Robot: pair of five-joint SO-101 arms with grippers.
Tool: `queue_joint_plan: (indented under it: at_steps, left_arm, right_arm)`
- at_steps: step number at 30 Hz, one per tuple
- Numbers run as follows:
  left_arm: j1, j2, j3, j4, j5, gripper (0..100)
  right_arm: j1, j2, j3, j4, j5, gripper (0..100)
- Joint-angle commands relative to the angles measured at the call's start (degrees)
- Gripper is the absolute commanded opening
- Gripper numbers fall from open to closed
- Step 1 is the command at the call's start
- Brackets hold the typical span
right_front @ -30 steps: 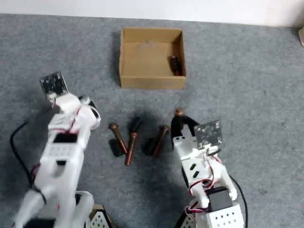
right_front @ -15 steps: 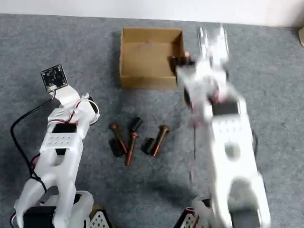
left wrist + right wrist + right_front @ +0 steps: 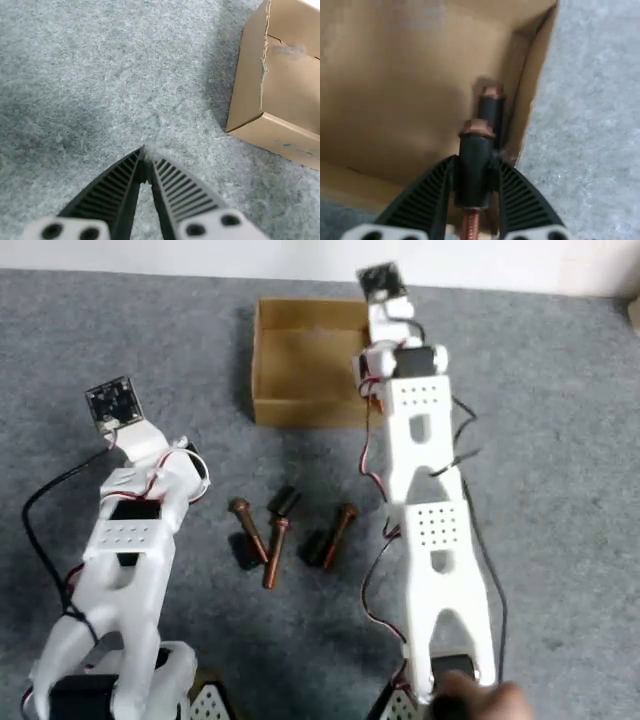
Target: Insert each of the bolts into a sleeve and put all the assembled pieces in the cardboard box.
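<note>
1. Right gripper [image 3: 474, 166]: jaws clamped on an assembled piece [image 3: 476, 145], a black sleeve with the copper bolt head sticking out at the far end and the shank showing at the near end.
2. The held piece hangs over the inside of the cardboard box [image 3: 395, 75], close to one corner. Can't tell if it touches the floor of the box.
3. A second assembled piece [image 3: 491, 107] lies in the box just beyond the held one, along the side wall.
4. In the high view the right arm [image 3: 420, 440] is stretched out to the box's right side.
5. Left gripper [image 3: 146, 159]: fingers pressed together, nothing between them, tips pointing at bare grey carpet [image 3: 100, 75]. A corner of the box is off to one side, well apart.
6. Left arm [image 3: 130, 540] sits left of the loose parts.
7. Loose on the carpet between the arms, in front of the box:
   - left bolt [image 3: 247, 530]
   - middle bolt [image 3: 274, 552]
   - right bolt [image 3: 338, 532]
   - upper sleeve [image 3: 286, 501]
   - left sleeve [image 3: 243, 552], touching the left bolt
   - right sleeve [image 3: 315, 543], just beside the right bolt
</note>
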Motion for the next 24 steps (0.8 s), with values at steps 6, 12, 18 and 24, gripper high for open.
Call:
queue_joint_plan:
  at_steps: [6, 12, 18, 24]
  left_arm:
    - [-0.57, -0.13, -2.95, 0.0, 0.26, 1]
    - [-0.57, -0.13, -2.86, 0.0, 0.26, 1]
    - [-0.57, -0.13, -2.86, 0.0, 0.26, 1]
    - [-0.48, -0.13, -2.86, 0.0, 0.26, 1]
  right_arm:
    - [-0.13, -0.66, -7.78, -0.04, 1.23, 0.5]
    - [-0.66, -0.92, -7.78, -0.04, 1.23, 1.3]
    - [-0.48, -0.57, -7.6, 0.48, 1.23, 31.4]
    - [-0.57, -1.54, -7.78, 2.86, 1.41, 41.3]
